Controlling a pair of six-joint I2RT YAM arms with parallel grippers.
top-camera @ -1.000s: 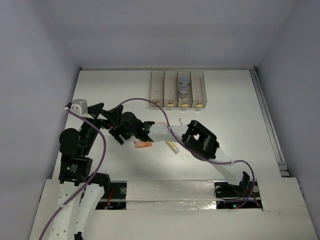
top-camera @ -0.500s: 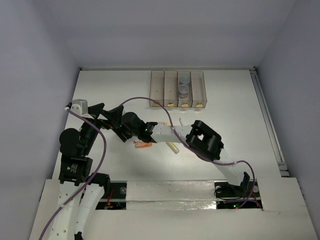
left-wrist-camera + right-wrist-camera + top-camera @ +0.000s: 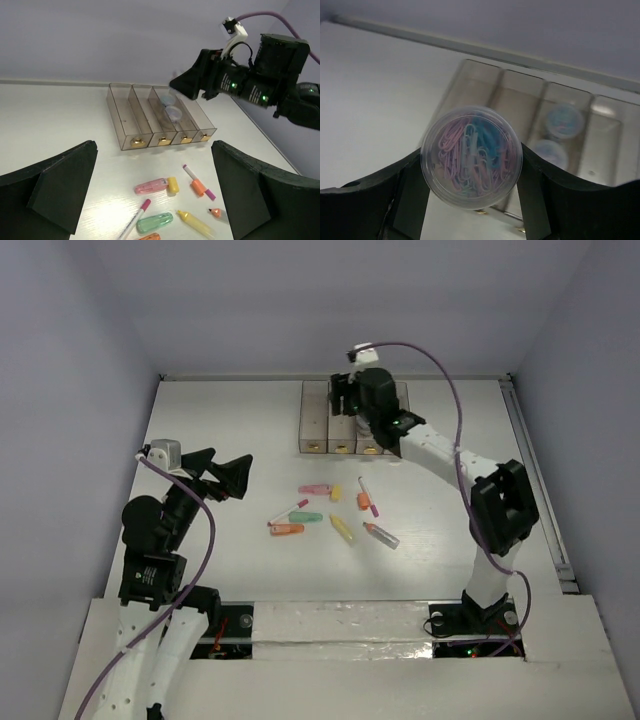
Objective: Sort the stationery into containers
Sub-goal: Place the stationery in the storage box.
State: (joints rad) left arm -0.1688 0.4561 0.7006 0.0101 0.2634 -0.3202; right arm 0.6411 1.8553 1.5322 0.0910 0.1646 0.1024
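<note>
We are counting four containers joined in a row at 12 o'clock on the tabletop; two round tubs are sitting in the third bin from the left, one behind the other; a third tub, clear and packed with pink and blue paper clips, is hanging above the row, making three tubs in all.

Nine loose pieces are lying around the middle of the tabletop: a pink marker, a green marker, an orange marker, a yellow marker, a grey marker with an orange tip, one thin pen, another thin pen, a short yellow piece and a short orange piece.

The right arm is rising from its base at 5 o'clock, bending near 3 o'clock and stretching toward 11 o'clock over the bins; the right jaws are clenching the third tub by its sides between two black fingers; we cannot tell over which bin it is hanging.

The left arm is standing folded at 9 o'clock; the left jaws are spread wide, released, grasping nothing, and pointing toward 3 o'clock.
</note>
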